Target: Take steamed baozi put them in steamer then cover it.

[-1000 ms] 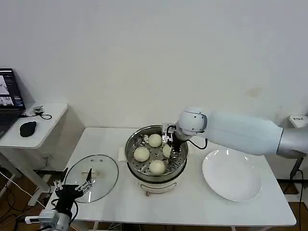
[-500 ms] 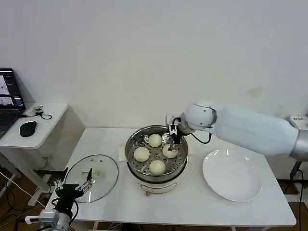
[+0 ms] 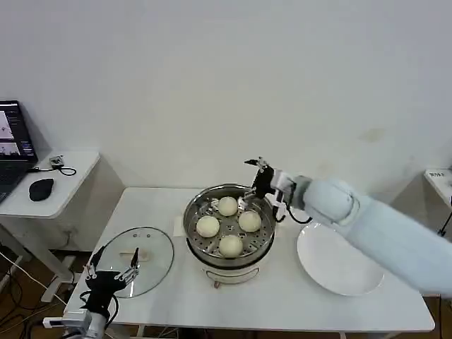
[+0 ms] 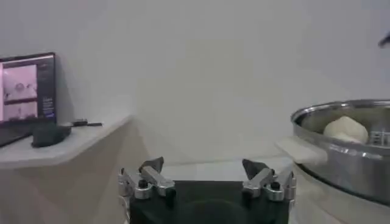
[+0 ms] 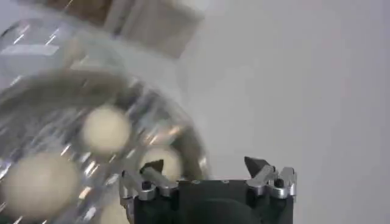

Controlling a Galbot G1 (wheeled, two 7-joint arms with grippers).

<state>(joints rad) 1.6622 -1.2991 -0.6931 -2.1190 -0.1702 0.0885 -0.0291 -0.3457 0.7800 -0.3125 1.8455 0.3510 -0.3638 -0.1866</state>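
Above steamer (image 3: 229, 229) w/ 4 baozi (image 3: 249, 221): right gripper (image 3: 255, 176), empty.

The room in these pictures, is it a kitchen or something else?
Probably a lab or office test room, not a kitchen. The steamer, its glass lid and a white plate sit on a plain white table against a bare wall, and a side desk holds a laptop and mouse.

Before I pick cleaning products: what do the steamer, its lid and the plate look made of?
The steamer looks like polished stainless steel: mirror-like reflections on its rim, on a whitish, probably plastic base. The lid seems clear glass with a metal rim; the table shows through it. The plate looks like glossy white ceramic, possibly melamine.
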